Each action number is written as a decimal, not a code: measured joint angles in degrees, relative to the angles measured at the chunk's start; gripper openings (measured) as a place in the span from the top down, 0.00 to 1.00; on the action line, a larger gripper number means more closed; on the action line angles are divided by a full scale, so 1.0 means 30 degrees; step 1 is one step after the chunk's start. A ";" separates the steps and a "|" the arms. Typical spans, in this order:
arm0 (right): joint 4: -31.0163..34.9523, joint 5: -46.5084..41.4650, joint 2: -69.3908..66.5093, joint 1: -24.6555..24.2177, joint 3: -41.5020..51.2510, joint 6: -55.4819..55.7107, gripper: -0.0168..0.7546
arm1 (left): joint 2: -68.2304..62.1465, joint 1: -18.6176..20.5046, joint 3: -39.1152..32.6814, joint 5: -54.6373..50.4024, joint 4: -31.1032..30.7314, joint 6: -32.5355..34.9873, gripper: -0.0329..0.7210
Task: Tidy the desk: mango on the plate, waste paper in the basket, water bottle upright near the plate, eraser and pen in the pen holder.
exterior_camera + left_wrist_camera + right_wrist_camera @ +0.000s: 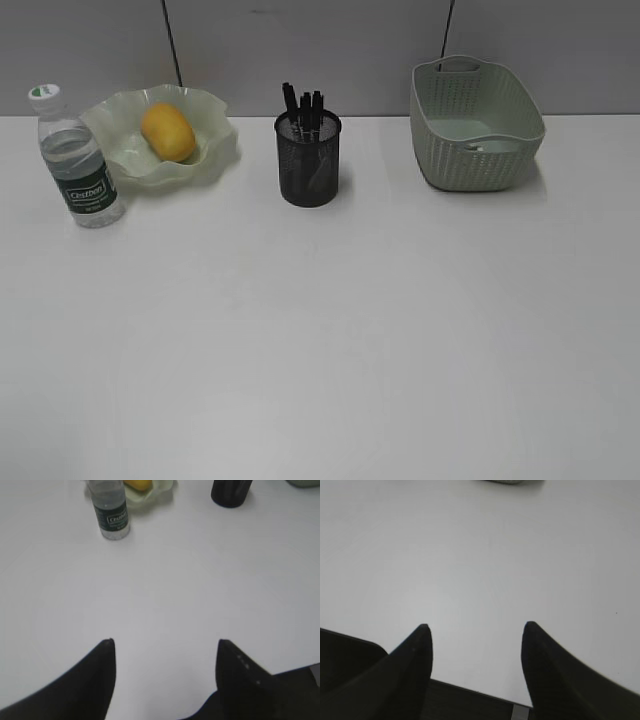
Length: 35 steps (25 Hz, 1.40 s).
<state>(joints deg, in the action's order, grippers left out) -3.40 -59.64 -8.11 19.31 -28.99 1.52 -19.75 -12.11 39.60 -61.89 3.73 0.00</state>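
Note:
The yellow-orange mango (pixel 168 131) lies in the wavy-rimmed green plate (pixel 215 150) at the back left of the white desk (pixel 320 340). Just left of the plate the water bottle (pixel 82 160) stands upright. Dark pens (pixel 303 104) stick out of the black mesh pen holder (pixel 309 165). Inside the basket (pixel 470 165) a small pale scrap (pixel 477 147) shows, possibly the waste paper. The eraser is hidden. No gripper shows in the exterior view. My left gripper (pixel 165 642) hangs open over bare desk, well short of the bottle (pixel 111 510). My right gripper (pixel 476 626) is open and empty at the desk's front edge.
The left wrist view catches the plate (pixel 159 491), the mango (pixel 137 484) and the pen holder (pixel 230 492) at its top edge. The basket's base (pixel 502 481) shows at the top of the right wrist view. Grey partition panels stand behind the desk.

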 joint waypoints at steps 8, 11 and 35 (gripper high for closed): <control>0.0000 0.0000 0.0000 0.0000 0.0000 0.0000 0.39 | 0.5170 0.0000 -0.1135 -0.0559 0.0037 0.0000 0.31; 0.0000 0.0000 0.0000 0.0000 0.0000 0.0000 0.39 | 0.5476 0.0000 -0.1701 -0.1004 0.0019 0.0000 0.31; 0.0057 0.0000 0.0000 0.0000 0.0000 0.0014 0.39 | 0.5459 0.0000 -0.3186 0.0126 0.0000 0.0000 0.31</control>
<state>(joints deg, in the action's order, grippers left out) -3.23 -59.64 -8.11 19.31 -28.99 1.56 -3.37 -12.11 30.04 -61.51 3.73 0.00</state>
